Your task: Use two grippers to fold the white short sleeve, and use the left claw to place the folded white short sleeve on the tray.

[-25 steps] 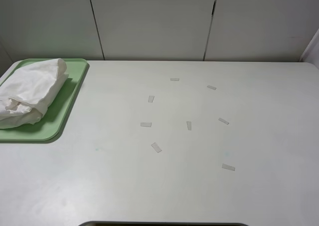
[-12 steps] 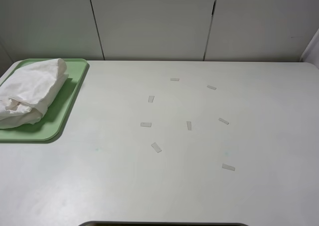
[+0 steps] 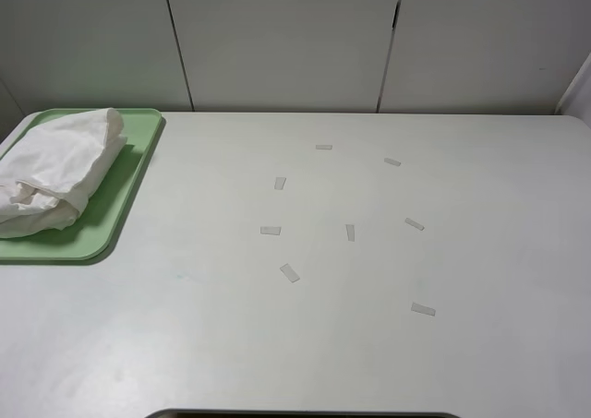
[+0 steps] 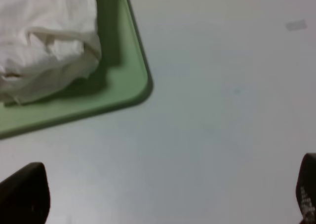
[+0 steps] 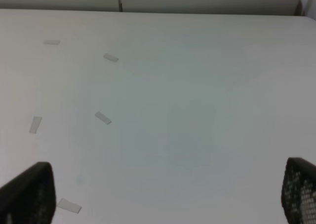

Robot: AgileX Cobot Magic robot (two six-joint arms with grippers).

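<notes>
The white short sleeve (image 3: 57,171) lies folded and bunched on the pale green tray (image 3: 109,222) at the table's far left. It also shows in the left wrist view (image 4: 44,38), on the tray (image 4: 126,88). Neither arm shows in the exterior high view. My left gripper (image 4: 163,199) is open and empty over bare table near the tray's corner, its fingertips (image 4: 24,197) wide apart. My right gripper (image 5: 163,194) is open and empty over the right part of the table, one fingertip (image 5: 29,194) at each side of the view.
Several small white tape strips (image 3: 290,272) lie scattered on the white table's middle (image 3: 277,344); some show in the right wrist view (image 5: 102,117). White wall panels (image 3: 277,40) stand behind the table. A dark edge (image 3: 305,414) lines the table's front.
</notes>
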